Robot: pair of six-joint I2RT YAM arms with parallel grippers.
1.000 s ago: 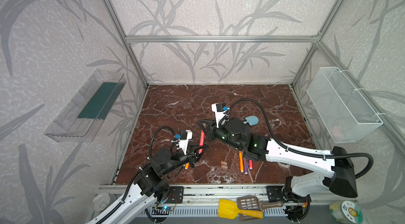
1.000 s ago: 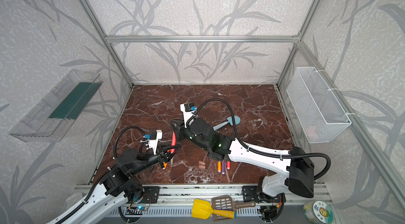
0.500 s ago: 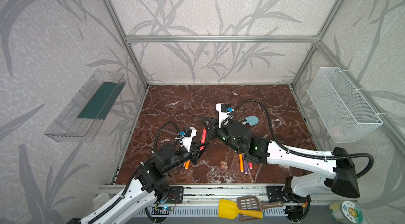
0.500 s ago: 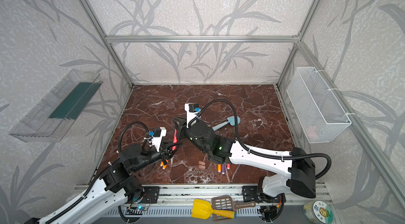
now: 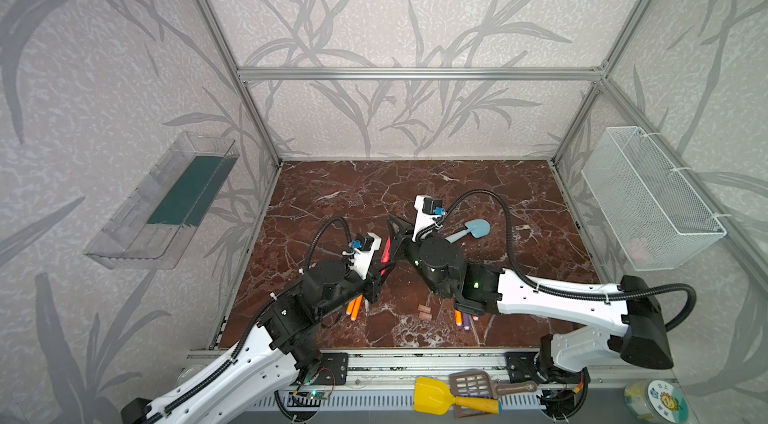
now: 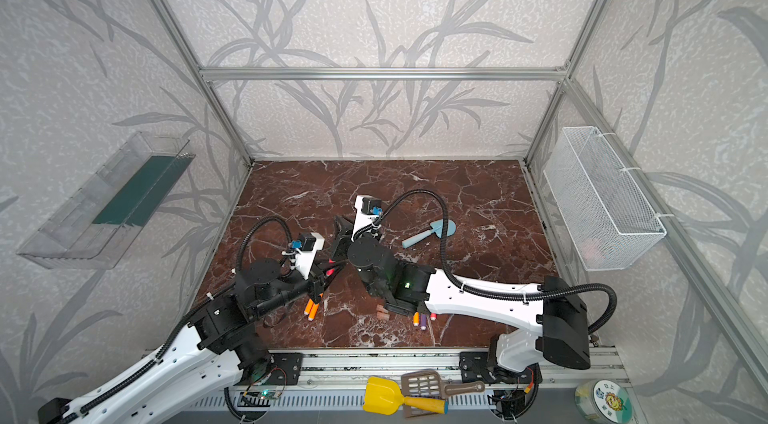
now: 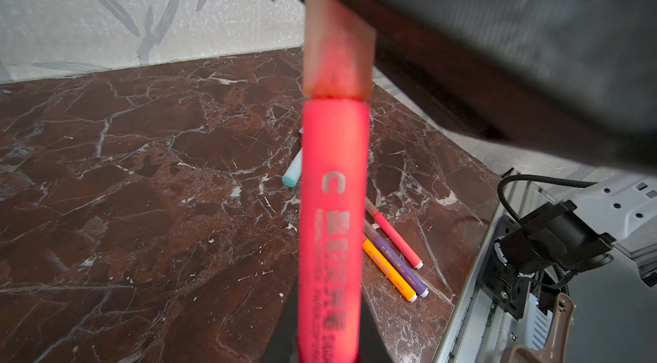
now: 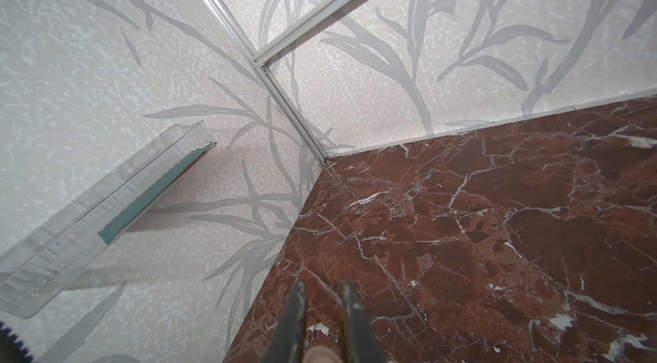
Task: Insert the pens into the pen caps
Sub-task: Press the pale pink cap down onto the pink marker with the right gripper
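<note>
Just to the 9 o'clock side of the marble table's (image 5: 353,193) centre, the left gripper (image 5: 380,267) is clamping the lower barrel of a red-pink pen (image 7: 334,208). It is holding the pen clear of the surface, free end pointing roughly toward 12 o'clock. The right gripper (image 8: 323,288) is reaching in from the 3 o'clock side and pinching a pen cap (image 7: 337,52) deep between its fingers, near their roots.

In the left wrist view the cap is sitting over the pen's end, rim against the barrel, with pink showing through its pale wall. The close-up is blurring, so I cannot tell how fully it is seated.

Lying on the table:
- two orange pens (image 5: 355,309) side by side at 7 o'clock
- two loose pen caps (image 5: 424,312) touching each other at 6 o'clock
- an orange pen (image 7: 388,270), a purple pen (image 7: 400,262) and a second red-pink pen (image 7: 396,240) in a row at 5 o'clock
- a light-blue toy shovel (image 5: 473,230) at 2 o'clock, well apart from the pens
</note>
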